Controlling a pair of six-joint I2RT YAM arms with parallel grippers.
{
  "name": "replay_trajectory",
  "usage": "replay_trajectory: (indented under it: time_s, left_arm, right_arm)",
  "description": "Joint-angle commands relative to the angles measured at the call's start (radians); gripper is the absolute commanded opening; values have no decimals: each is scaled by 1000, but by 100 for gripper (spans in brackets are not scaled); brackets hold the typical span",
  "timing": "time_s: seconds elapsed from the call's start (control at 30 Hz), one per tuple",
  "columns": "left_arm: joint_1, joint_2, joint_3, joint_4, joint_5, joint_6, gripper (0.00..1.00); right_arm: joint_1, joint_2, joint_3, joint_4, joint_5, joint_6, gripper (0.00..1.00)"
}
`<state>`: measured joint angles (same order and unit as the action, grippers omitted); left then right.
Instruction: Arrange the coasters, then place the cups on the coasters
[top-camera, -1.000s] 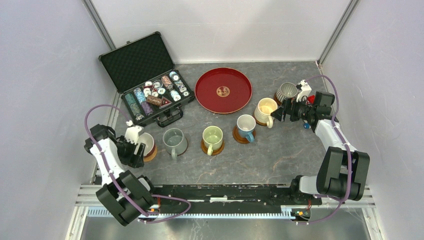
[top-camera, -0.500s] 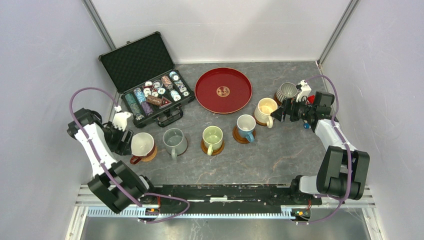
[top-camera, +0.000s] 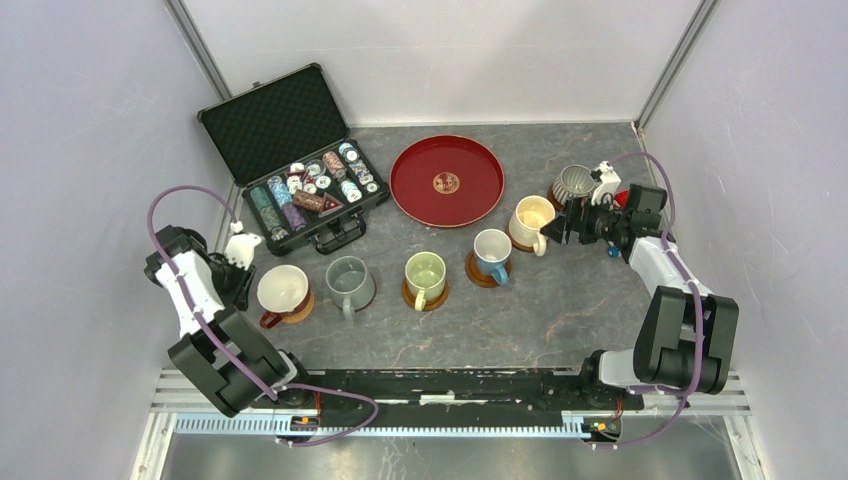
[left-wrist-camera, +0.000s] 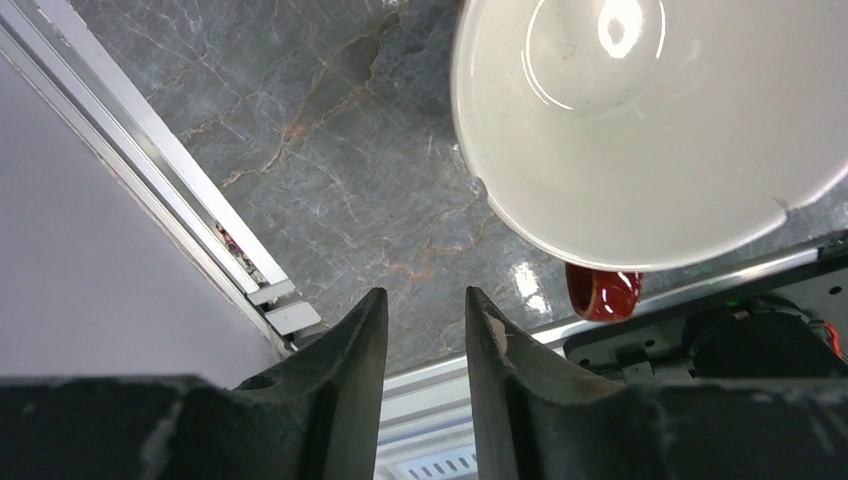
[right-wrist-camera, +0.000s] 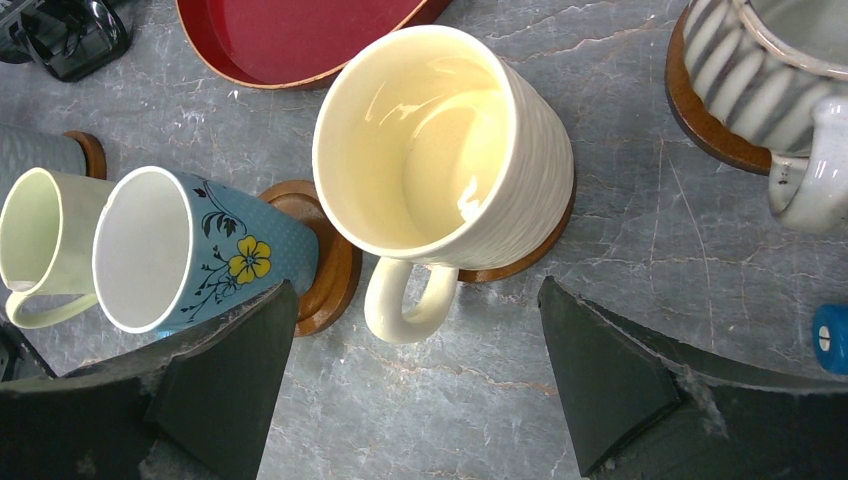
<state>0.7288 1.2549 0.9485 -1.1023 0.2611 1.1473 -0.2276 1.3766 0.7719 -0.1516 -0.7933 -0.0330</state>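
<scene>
Six cups stand on brown coasters in an arc: reddish with a white inside (top-camera: 283, 289), grey (top-camera: 349, 280), pale green (top-camera: 425, 272), light blue (top-camera: 492, 249), cream (top-camera: 531, 217) and ribbed grey (top-camera: 574, 183). My left gripper (top-camera: 243, 287) hangs just left of the reddish cup (left-wrist-camera: 650, 130), apart from it. Its jaws (left-wrist-camera: 424, 295) stand a narrow gap apart with nothing between them. My right gripper (top-camera: 556, 225) is wide open beside the cream cup (right-wrist-camera: 445, 150), whose handle (right-wrist-camera: 405, 305) points at the gap (right-wrist-camera: 415, 290), untouched. Coasters (right-wrist-camera: 335, 265) show under the cups.
A glossy red round tray (top-camera: 446, 180) lies at the back middle. An open black case of poker chips (top-camera: 300, 170) sits at the back left. A metal rail (left-wrist-camera: 170, 190) borders the table's left edge. A small blue object (right-wrist-camera: 830, 338) lies right of the cream cup.
My left gripper has drawn back to the left off the reddish cup, which stays on its coaster, and its jaws have narrowed. The right arm has not moved.
</scene>
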Motion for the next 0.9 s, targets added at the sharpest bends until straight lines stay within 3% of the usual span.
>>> replay_trajectory:
  time_s: [0.0,0.47,0.87]
  left_arm:
    - [7,18,-27,79,21,53,39]
    - [7,106,-101,129,80,61,44]
    - [18,51,-165,121,65,1,64]
  right_arm:
    - [-4,-5,24,23,-6,-16,98]
    - [-5,-38,23,15,0,-13,98]
    - [-5,-26,30,10,-14,-15,98]
